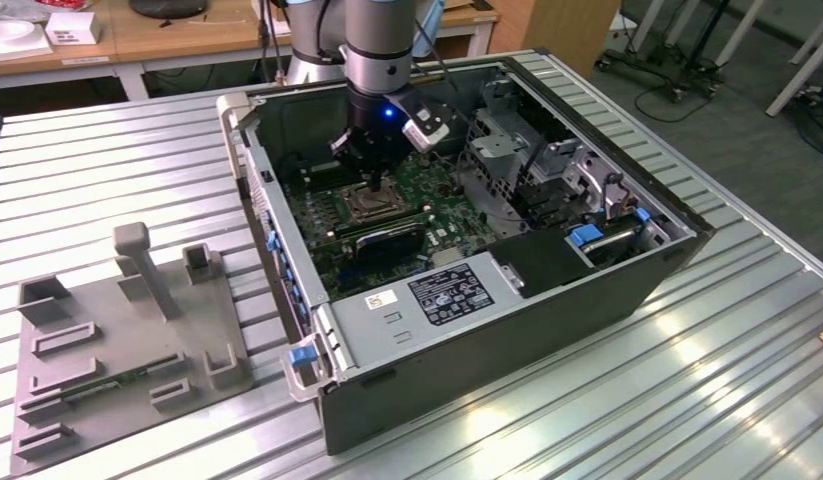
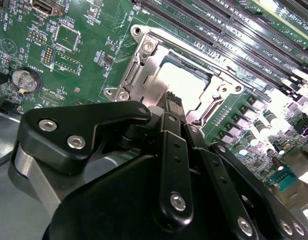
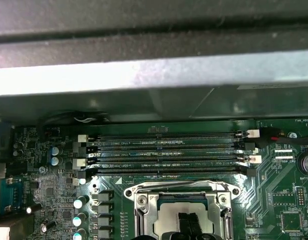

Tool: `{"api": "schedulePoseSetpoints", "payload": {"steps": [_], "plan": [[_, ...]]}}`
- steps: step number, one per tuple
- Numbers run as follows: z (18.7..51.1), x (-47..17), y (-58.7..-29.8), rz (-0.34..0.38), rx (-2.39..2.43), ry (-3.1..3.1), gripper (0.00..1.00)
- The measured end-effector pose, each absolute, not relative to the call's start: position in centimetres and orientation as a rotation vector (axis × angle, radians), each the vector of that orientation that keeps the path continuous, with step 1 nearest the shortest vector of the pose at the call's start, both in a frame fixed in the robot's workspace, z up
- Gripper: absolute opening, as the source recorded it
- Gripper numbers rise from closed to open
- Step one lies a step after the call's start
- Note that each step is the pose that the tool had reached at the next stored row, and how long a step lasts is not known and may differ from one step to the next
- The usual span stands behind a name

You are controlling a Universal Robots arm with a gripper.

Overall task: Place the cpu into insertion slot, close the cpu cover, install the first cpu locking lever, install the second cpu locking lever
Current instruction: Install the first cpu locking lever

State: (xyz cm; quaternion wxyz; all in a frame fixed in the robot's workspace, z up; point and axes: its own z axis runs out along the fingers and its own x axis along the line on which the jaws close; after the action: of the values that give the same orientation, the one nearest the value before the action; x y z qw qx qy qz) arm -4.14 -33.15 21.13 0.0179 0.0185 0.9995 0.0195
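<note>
Gripper (image 1: 372, 188), fingers pressed together, poised tip-down over the chip (image 2: 181, 86) seated in the socket (image 2: 143, 65) on the green board (image 1: 445, 235) inside the open computer case (image 1: 518, 330). Cover frame (image 3: 181, 192) lies flat around the chip. Memory slots (image 3: 169, 152) run just beside the socket.

White lettering is printed on the green motherboard (image 3: 274, 200) around the gripper's closed fingers (image 3: 184, 225): short tags along the 4 memory slots (image 3: 164, 150) just beyond them and beside the small parts to either side, only a few clear enough to read. Well away from the fingers, a black label (image 1: 449, 295) and a small white sticker (image 1: 382, 299) sit on the silvery metal cover (image 1: 371, 338), both illegible.
</note>
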Motion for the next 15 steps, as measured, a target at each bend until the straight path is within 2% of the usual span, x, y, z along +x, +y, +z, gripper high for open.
{"api": "schedulePoseSetpoints", "payload": {"steps": [15], "plan": [[21.13, -3.9, -33.15, 0.061, 0.057, 3.105, 0.1]]}}
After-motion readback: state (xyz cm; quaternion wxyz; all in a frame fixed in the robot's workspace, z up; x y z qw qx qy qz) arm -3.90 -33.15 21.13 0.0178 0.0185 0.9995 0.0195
